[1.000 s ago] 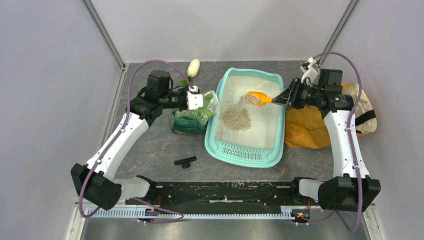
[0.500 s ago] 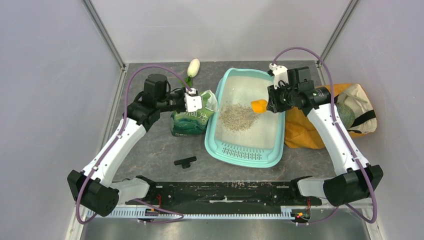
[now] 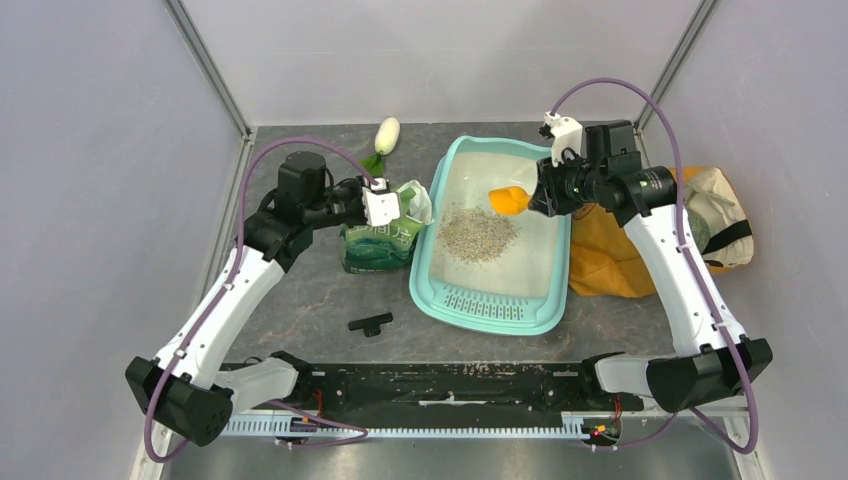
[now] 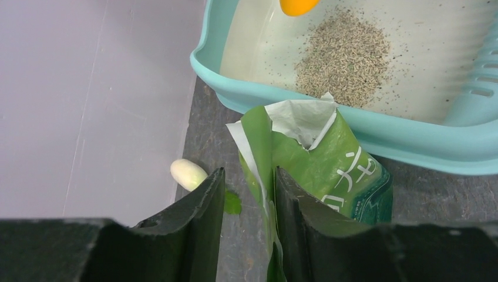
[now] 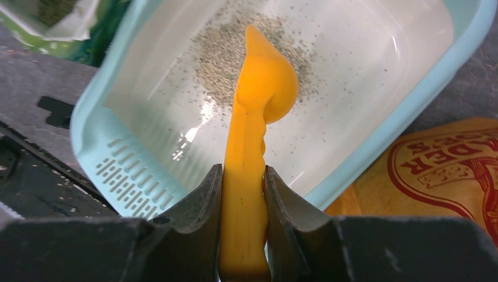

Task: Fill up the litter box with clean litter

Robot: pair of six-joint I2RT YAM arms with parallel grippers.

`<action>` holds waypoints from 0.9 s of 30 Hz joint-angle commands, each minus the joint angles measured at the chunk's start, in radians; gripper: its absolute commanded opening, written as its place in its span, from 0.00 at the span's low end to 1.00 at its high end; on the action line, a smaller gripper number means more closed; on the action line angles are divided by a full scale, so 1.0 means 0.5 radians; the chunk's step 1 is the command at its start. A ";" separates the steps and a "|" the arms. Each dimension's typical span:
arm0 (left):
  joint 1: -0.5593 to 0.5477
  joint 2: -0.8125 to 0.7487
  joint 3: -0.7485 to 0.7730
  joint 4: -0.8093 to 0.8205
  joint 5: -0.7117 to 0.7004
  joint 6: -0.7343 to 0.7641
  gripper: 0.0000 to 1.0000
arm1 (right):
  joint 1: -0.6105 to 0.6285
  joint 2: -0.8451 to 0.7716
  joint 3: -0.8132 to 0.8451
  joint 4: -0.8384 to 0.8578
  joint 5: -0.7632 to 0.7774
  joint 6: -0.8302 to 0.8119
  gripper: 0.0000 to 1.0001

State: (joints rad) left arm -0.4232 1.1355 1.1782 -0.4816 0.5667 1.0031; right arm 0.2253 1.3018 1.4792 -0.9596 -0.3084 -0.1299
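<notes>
The teal litter box (image 3: 489, 318) lies mid-table with a loose pile of litter (image 3: 478, 233) in its white basin. My right gripper (image 3: 540, 195) is shut on the handle of an orange scoop (image 3: 508, 200). The scoop hangs over the basin with its bowl's back (image 5: 265, 82) towards the wrist camera, above the litter (image 5: 220, 53). My left gripper (image 4: 249, 176) is open at the torn top of the green pouch (image 4: 329, 170). The pouch's edge lies against the inner face of one finger, with bare table showing in the gap. The pouch (image 3: 378, 243) stands against the litter box's left rim (image 4: 411, 141).
An orange cloth bag (image 3: 610, 250) lies right of the litter box, under my right arm. A white oblong object (image 3: 387, 135) lies at the back by the wall. A small black piece (image 3: 370, 323) sits on the table near the front. The box's slotted grille (image 5: 135, 176) is at its near end.
My right arm stayed over the box and turned the scoop, whose litter has dropped onto the pile. My left gripper's jaws have parted from the pouch's top.
</notes>
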 commanded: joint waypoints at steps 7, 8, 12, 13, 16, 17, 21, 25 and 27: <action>-0.013 -0.060 0.046 -0.072 -0.153 -0.075 0.67 | -0.007 -0.022 0.214 0.106 -0.383 0.172 0.00; -0.013 -0.069 0.065 -0.084 -0.144 -0.099 0.72 | -0.010 -0.030 0.222 0.119 -0.409 0.197 0.00; -0.015 -0.114 0.189 -0.130 -0.124 -0.185 0.78 | -0.117 -0.062 0.242 0.213 -0.607 0.403 0.00; -0.016 -0.137 0.211 -0.132 -0.121 -0.188 0.79 | -0.166 -0.059 0.254 0.232 -0.698 0.471 0.00; -0.018 -0.190 0.295 -0.129 -0.115 -0.226 0.80 | -0.364 -0.055 0.287 0.353 -0.981 0.755 0.00; -0.019 -0.201 0.339 -0.127 -0.109 -0.248 0.80 | -0.421 -0.062 0.285 0.422 -1.097 0.859 0.00; -0.064 -0.189 0.518 -0.148 -0.017 -0.282 0.79 | -0.438 -0.142 0.162 0.847 -1.390 1.374 0.00; -0.307 -0.028 0.781 -0.226 -0.051 -0.291 0.74 | -0.438 -0.222 0.027 1.203 -1.471 1.758 0.00; -0.479 0.053 0.865 -0.247 -0.113 -0.253 0.71 | -0.419 -0.227 0.016 1.210 -1.496 1.786 0.00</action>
State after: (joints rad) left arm -0.5484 1.0935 1.5314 -0.5735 0.5266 0.9020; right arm 0.0063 1.2247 1.5032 -0.5423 -0.9485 0.5755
